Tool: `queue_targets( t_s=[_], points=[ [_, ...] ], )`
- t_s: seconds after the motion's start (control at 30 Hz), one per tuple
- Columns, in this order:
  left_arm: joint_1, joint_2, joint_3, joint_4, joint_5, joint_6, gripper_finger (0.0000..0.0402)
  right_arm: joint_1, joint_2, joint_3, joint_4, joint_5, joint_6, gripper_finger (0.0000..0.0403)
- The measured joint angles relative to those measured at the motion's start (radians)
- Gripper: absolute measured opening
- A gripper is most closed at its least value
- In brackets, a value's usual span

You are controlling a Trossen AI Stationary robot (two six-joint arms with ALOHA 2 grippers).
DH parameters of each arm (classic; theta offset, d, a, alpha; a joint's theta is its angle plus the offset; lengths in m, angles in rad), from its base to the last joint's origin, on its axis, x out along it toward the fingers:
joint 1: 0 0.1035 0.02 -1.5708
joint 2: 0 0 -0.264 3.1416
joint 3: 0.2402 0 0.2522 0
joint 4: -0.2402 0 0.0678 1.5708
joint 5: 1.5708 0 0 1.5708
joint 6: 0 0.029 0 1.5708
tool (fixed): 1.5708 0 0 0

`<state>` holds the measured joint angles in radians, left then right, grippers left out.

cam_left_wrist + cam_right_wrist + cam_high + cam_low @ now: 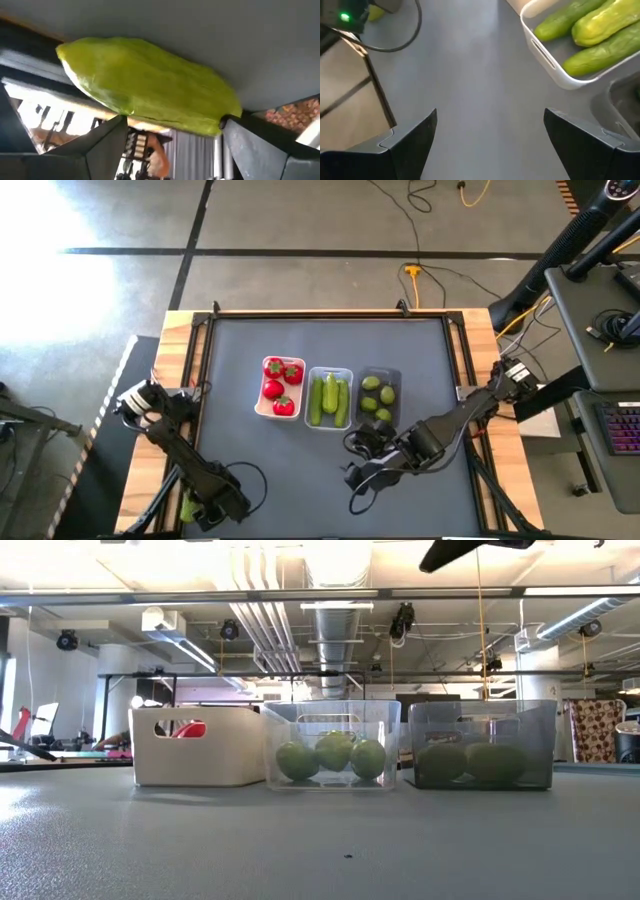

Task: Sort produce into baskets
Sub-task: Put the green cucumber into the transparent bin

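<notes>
Gripping a cucumber point(150, 85), left tool point(172, 131) spread wide

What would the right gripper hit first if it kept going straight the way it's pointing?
Probably nothing at once: the open right gripper faces bare table. The clear basket of cucumbers lies off to one side; depth is unclear.

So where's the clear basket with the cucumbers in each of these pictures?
High view: clear basket, the middle one of three, at table centre.
Low view: centre, between the other two.
Left wrist view: not in it.
Right wrist view: upper right corner.
Shared landmark: the dark grey basket right beside it.
</notes>
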<state>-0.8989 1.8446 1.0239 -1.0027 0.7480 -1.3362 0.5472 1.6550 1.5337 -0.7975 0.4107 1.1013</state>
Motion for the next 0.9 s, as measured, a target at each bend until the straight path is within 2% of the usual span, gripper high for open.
queue_targets(
  t_s=[0.23,0.47,0.7,0.9],
  points=[
    [0.030,0.007,0.099,0.016,-0.161,-0.009,0.0308,0.000,0.000,0.000,-0.038,-0.003,-0.006,0.0359],
    [0.032,0.006,0.209,-0.010,-0.264,-0.028,0.0308,-0.013,0.000,0.000,-0.037,-0.001,-0.047,0.0359],
    [0.029,0.016,0.191,-0.002,-0.274,-0.091,0.0308,-0.029,0.000,0.000,-0.037,-0.001,-0.064,0.0359],
    [0.027,0.047,0.143,0.175,-0.358,-0.243,0.0286,-0.028,0.000,0.000,-0.036,-0.027,-0.064,0.0359]
  ],
)
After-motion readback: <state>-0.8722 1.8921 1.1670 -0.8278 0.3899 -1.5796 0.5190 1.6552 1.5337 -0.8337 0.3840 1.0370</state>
